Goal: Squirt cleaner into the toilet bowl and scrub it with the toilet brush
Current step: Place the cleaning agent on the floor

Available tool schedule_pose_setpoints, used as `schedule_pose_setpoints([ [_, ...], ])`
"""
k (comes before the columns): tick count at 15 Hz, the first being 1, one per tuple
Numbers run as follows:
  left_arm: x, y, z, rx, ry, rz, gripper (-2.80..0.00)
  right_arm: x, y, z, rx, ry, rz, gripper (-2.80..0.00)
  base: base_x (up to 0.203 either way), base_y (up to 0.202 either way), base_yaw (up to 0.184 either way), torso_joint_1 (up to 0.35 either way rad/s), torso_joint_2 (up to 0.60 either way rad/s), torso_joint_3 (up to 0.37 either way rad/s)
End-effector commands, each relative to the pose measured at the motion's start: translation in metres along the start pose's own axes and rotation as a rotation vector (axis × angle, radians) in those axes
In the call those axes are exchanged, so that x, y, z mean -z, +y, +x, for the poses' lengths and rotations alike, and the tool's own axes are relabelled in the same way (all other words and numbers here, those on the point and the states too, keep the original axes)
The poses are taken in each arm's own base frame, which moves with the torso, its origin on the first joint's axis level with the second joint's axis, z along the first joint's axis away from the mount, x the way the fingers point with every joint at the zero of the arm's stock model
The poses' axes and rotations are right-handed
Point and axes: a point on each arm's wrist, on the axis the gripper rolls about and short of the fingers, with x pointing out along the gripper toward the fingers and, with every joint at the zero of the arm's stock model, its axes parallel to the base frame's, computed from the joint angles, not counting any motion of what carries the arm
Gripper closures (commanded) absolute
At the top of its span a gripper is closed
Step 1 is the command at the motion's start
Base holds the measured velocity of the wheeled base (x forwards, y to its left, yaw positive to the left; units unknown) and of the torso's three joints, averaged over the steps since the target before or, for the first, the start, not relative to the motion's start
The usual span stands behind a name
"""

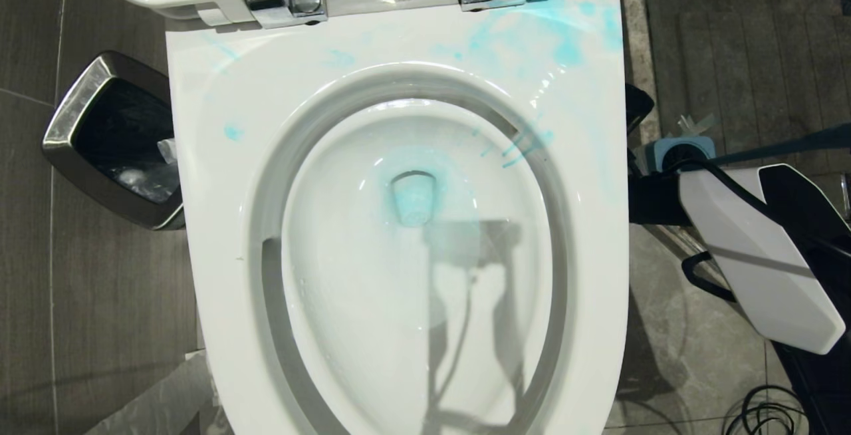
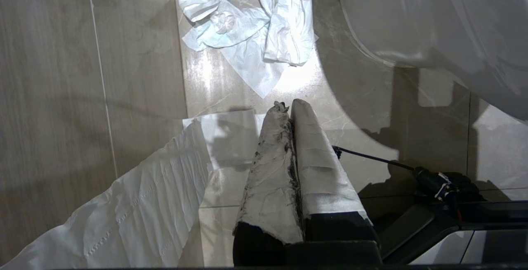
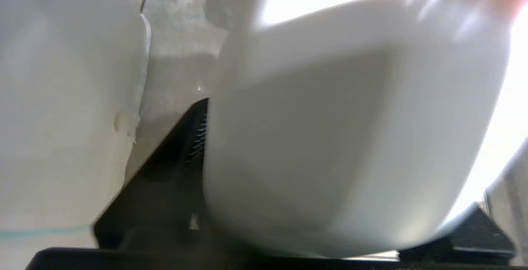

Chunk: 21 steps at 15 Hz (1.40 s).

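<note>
Right edge of head frame: right gripper [image 3: 338, 158] beside toilet bowl [image 1: 213, 222], straddling blurred white container [image 3: 350, 96]; clamped or loose, cannot tell. Left gripper [image 2: 288, 111] pinched closed above floor. Blue cleaner [image 1: 415, 185] pooled mid-bowl.

The floor [image 1: 113, 302] is grey tile. On it stands the toilet [image 1: 213, 235] at the frame's centre, a metal-rimmed bin [image 1: 86, 116] at the upper left, and black cable coils [image 1: 764, 412] at the lower right. In the left wrist view, crumpled white tissues [image 2: 247, 26] and a paper sheet [image 2: 136, 204] lie on the tiles.
</note>
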Motion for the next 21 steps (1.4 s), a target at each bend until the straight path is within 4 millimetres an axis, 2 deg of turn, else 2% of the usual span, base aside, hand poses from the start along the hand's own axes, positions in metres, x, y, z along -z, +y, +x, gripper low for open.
schedule_pose_setpoints([
  [1,0.0,0.0,0.0,0.0,0.001,0.0,0.0,0.0,0.0,-0.001,0.002,0.001,-0.002,-2.8,0.0,0.0,0.0,0.0,0.0,0.0],
  [5,0.0,0.0,0.0,0.0,-0.001,0.0,0.0,0.002,-0.002,-0.01,-0.007,0.024,-0.008,-2.8,0.0,0.0,0.0,0.0,0.0,0.0],
  [11,0.0,0.0,0.0,0.001,0.0,0.0,0.0,-0.003,-0.016,-0.043,-0.04,0.111,-0.041,-2.8,0.0,0.0,0.0,0.0,0.0,0.0],
  [18,0.0,0.0,0.0,0.0,-0.001,0.0,0.0,-0.004,-0.033,-0.039,0.017,0.066,-0.045,-2.8,0.0,0.0,0.0,0.0,0.0,0.0],
  [21,0.0,0.0,0.0,0.0,-0.001,0.0,0.0,-0.003,-0.038,-0.047,0.01,0.091,-0.055,-2.8,0.0,0.0,0.0,0.0,0.0,0.0],
])
